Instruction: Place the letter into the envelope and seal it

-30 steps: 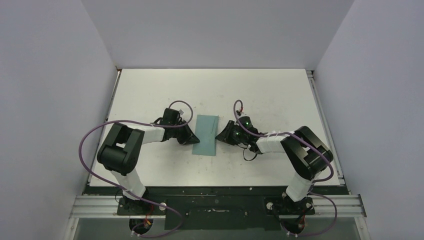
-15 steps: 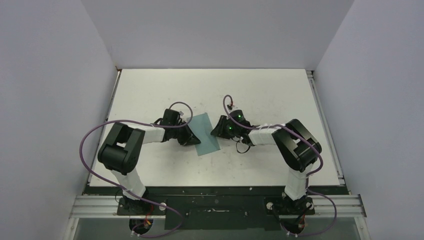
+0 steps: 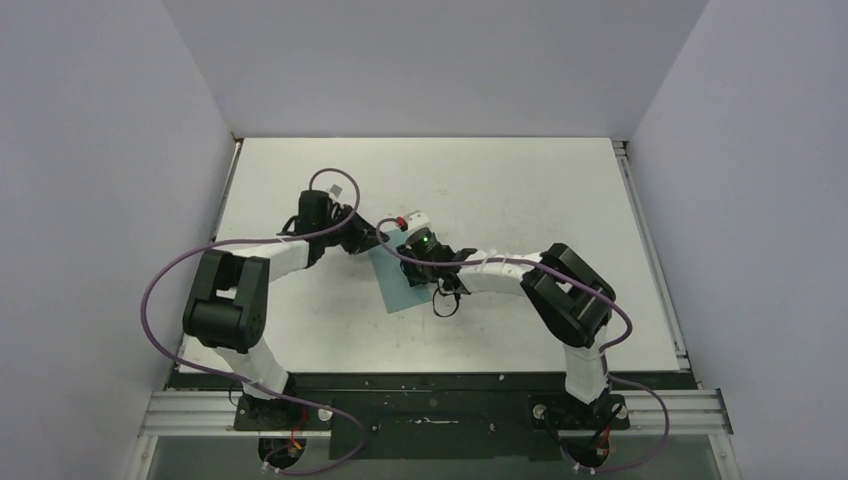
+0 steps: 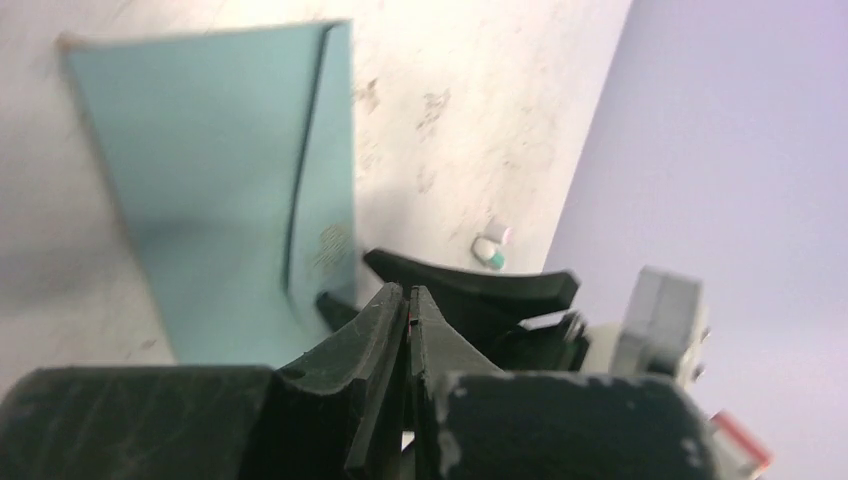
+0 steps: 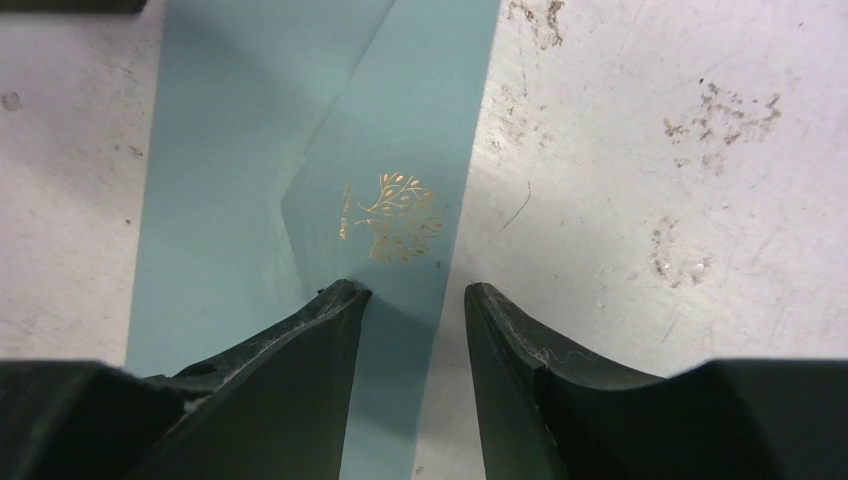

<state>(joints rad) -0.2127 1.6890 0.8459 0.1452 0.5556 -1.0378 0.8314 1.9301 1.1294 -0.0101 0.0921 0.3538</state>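
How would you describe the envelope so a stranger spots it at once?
Near the middle of the white table lies a flat teal-blue paper envelope, turned askew. It is the only coloured flat sheet in view, and a small gold tree emblem is printed near one edge.

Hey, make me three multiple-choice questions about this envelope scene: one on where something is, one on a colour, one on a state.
1. Where is the flat teal paper envelope?
A. Leaning on the back wall.
B. Lying on the white table.
C. Hanging off the table's edge.

2. What colour is the leafy emblem printed on it?
A. Gold.
B. Red.
C. Black.

3. How is the right hand?
A. Clamped on a pen.
B. Out of view.
C. Open, fingers apart.

Answers: 1 B, it lies on the tabletop. 2 A, the print shows gold in the right wrist view. 3 C, a clear gap shows between its fingers over the envelope's edge.
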